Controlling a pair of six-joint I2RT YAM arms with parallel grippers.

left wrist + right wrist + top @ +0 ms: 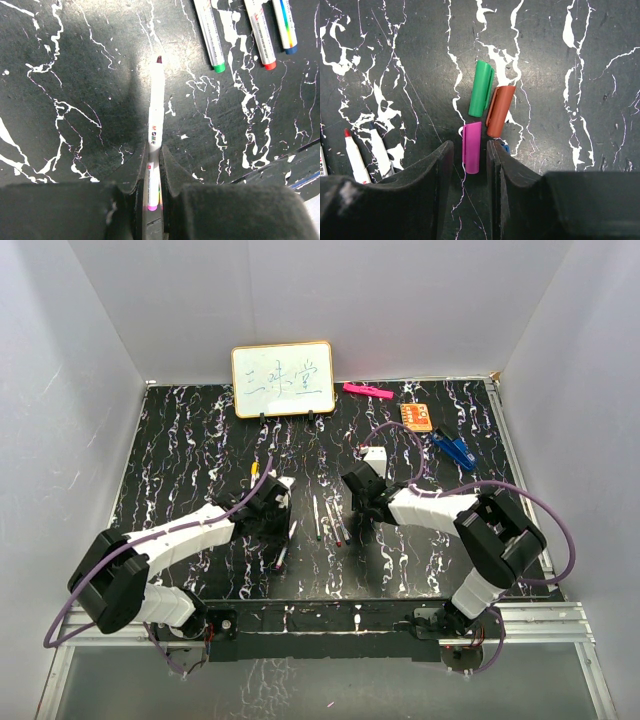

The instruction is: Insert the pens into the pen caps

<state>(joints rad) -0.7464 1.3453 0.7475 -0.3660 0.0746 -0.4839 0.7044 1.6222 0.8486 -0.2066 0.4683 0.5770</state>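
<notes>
My left gripper (pixel 154 150) is shut on a white pen (pixel 154 115) whose dark purple tip (pixel 159 59) points away, just above the table. It sits left of centre in the top view (pixel 283 522). Three more pens lie to its right, with green (pixel 212 42), red (pixel 262 40) and blue (pixel 286 30) ends. My right gripper (pixel 470 145) is open, with its jaws on either side of a purple cap (pixel 471 150) that lies on the table. A green cap (pixel 481 90) and a red cap (pixel 499 111) lie just beyond it. A blue cap (pixel 505 147) is mostly hidden behind the right finger.
A small whiteboard (pixel 283 379) stands at the back. A pink bar (pixel 367 391), an orange card (pixel 417 417) and a blue clip (pixel 455 448) lie at the back right. A small yellow piece (pixel 255 468) lies behind the left gripper. Loose pens (pixel 318 515) lie between the two grippers.
</notes>
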